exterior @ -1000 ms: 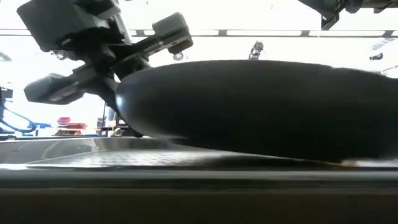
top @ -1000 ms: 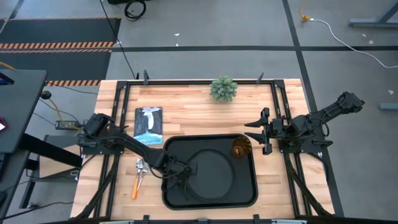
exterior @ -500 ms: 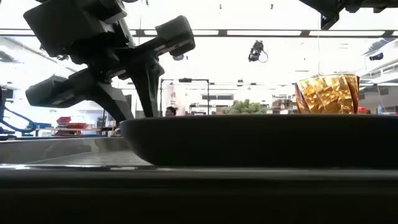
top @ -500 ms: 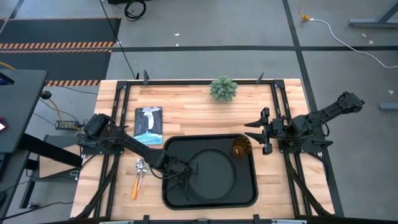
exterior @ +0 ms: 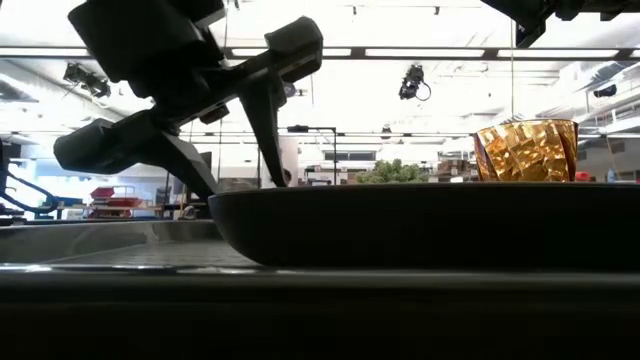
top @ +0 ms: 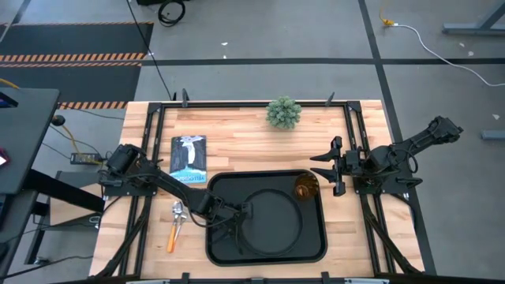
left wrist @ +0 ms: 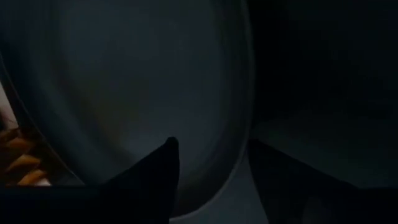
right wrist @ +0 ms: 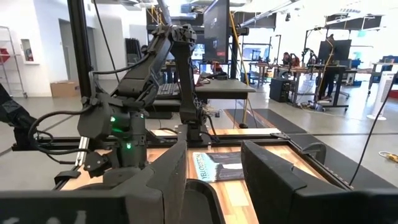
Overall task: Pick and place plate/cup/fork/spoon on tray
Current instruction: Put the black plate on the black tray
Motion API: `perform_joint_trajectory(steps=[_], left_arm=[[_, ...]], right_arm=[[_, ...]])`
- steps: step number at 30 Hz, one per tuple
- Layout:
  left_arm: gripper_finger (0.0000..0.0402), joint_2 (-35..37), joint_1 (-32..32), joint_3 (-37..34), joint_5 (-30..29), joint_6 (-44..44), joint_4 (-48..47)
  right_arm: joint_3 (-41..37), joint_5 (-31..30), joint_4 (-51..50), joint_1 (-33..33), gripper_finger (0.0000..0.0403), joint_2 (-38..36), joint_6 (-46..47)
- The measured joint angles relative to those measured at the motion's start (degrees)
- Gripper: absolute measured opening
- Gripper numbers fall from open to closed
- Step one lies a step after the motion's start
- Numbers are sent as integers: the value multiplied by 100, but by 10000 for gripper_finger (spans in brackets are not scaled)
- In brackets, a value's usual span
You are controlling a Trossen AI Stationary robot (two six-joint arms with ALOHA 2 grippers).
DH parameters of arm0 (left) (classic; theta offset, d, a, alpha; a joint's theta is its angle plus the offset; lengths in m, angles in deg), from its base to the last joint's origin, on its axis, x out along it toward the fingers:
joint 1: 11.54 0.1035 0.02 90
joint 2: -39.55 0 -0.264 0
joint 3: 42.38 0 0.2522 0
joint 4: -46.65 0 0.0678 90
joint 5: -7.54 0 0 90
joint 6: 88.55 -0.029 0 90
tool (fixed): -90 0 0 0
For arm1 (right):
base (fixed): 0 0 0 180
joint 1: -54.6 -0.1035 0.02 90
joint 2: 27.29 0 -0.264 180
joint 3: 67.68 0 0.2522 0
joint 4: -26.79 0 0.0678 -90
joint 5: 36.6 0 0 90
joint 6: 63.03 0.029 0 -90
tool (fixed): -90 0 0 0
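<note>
Since a second ago the plate [top: 270,218] has dropped from its tilt and now lies flat inside the tray [top: 316,246], and my left gripper [top: 237,226] has shifted slightly along the plate's left rim. Wooden tabletop [top: 237,132] carries the tray at its near centre, with the round black plate filling the tray's middle. My left arm reaches in from the left, its fingers [exterior: 265,110] parted and straddling the plate's left edge, no longer clamped on it; seen from table height, they stand apart above the rim [exterior: 240,200]. My right gripper [top: 325,167] waits at the right side of the tabletop, just beyond the tray's far right corner, fingers spread and holding nothing. A book [top: 188,161] lies flat to the far left of the tray, and a small green plant [top: 283,112] stands at the far edge. The amber cup [top: 305,188] sits in the tray's far right corner, close beside the plate. Outside the tray, on its left, lie the orange-handled fork [top: 172,234] and the spoon [top: 178,211].
</note>
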Motion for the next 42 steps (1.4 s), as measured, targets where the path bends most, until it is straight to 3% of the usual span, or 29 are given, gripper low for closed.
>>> perform_joint_trajectory(steps=[9,42], left_arm=[[183,0,37,0,-119,584,15],[183,138,15,2,-380,931,-96]], right_arm=[[0,0,48,0,159,0,87],[0,0,160,-2,159,-5,56]])
